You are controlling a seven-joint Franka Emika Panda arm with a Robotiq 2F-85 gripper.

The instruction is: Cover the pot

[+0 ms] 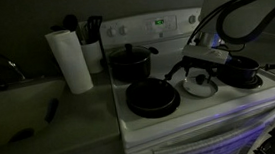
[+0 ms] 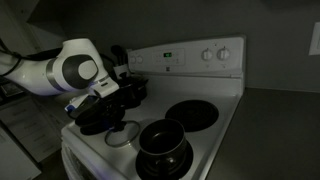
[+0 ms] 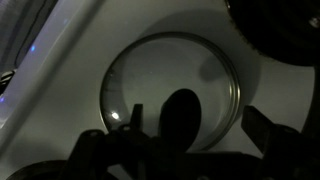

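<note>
Dimly lit white stove point(image 1: 186, 115) with black cookware. My end effector point(image 1: 202, 61) hangs just above a glass lid point(image 1: 200, 83) lying flat on the stove's near middle part. In the wrist view the fingers point(image 3: 131, 128) are spread wide, one on each side of the lid's dark knob point(image 3: 181, 112), gripping nothing. Whether they touch the glass I cannot tell. The pot point(image 1: 240, 73), small and shallow, sits uncovered just right of the lid, its long handle pointing further right. A wide pan point(image 1: 152, 99) sits near left and a taller lidded pot point(image 1: 131, 63) far left. A paper roll point(image 1: 72, 59) stands on the counter point(image 1: 32, 136) beyond the stove's left edge.

I judge the task barely begun, since the lid is not yet lifted. Several things could go wrong from here. If I close off-centre, the round knob could squirt out of the fingers, or the lid could skate across the stove into the pot. A loose pinch would let the lid swing and tilt when raised, so its rim could clip the pot's edge or handle and shove the light pot aside. Glass dropped from a height could crack. The poor light makes alignment harder to judge.
</note>
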